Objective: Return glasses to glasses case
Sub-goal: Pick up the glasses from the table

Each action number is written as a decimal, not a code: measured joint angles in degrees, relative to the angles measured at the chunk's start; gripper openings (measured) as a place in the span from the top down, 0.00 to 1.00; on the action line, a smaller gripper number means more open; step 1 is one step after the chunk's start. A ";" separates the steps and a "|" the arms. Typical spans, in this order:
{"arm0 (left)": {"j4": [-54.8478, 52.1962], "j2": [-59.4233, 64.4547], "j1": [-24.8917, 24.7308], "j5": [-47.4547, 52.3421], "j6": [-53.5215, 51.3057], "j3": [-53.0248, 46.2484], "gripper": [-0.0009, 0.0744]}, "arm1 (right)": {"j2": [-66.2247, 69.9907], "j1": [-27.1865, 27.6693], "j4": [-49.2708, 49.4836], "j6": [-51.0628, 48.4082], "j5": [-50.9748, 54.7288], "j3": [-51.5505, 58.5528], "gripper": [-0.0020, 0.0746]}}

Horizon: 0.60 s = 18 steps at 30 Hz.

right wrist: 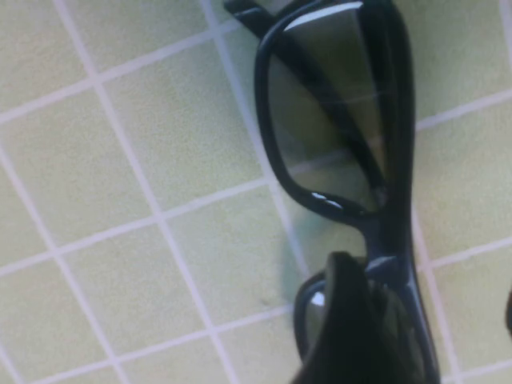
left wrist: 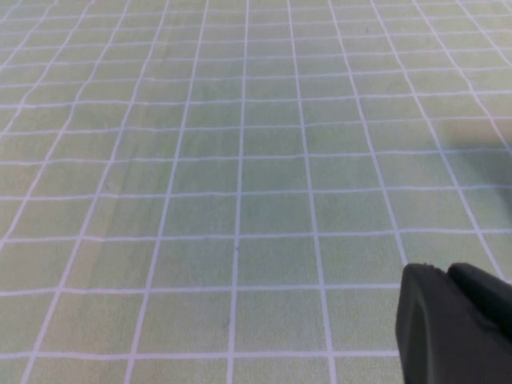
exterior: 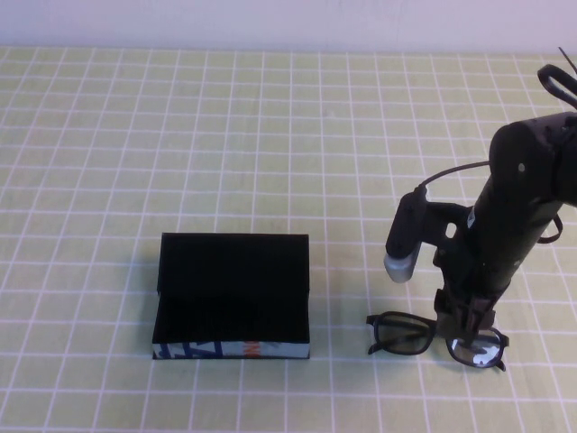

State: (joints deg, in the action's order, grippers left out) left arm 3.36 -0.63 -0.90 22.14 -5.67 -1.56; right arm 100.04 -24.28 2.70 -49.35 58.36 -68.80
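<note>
The glasses (exterior: 402, 335) lie on the green checked cloth at the front right, black frame with dark lenses, temples folded behind. My right gripper (exterior: 465, 330) reaches down onto their right half, open. In the right wrist view one finger (right wrist: 346, 320) rests over a lens and the other shows only at the picture's edge, so my right gripper (right wrist: 428, 290) straddles the frame near the bridge of the glasses (right wrist: 336, 120). The glasses case (exterior: 233, 289) stands open to their left, lid up, its printed front edge facing me. My left gripper (left wrist: 448, 270) hovers shut over bare cloth.
The green cloth with white grid lines (exterior: 270, 135) covers the whole table. A gap of about one grid square separates the case from the glasses. The right arm's camera housing (exterior: 403, 236) sticks out toward the case side.
</note>
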 joint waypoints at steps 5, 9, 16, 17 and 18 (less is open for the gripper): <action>0.00 0.00 0.00 0.00 0.00 0.00 0.99 | 2.56 -0.28 -0.25 -2.30 0.88 -1.88 0.46; 0.00 0.00 0.00 0.00 0.00 0.00 0.99 | 4.41 -0.32 -0.53 -2.78 1.21 -2.98 0.46; 0.00 0.00 0.00 0.00 0.00 0.00 0.99 | 6.78 -0.32 -1.13 -2.89 1.56 -4.25 0.46; 0.00 0.00 0.00 0.00 0.00 0.00 0.99 | 6.95 -0.32 -1.30 -2.89 1.64 -4.36 0.46; 0.00 0.00 0.00 0.00 0.00 0.00 0.99 | 7.22 -0.32 -1.28 -2.89 1.79 -4.36 0.46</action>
State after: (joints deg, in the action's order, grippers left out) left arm 3.36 -0.63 -0.90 22.14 -5.67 -1.56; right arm 107.26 -24.60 1.42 -52.23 60.15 -73.16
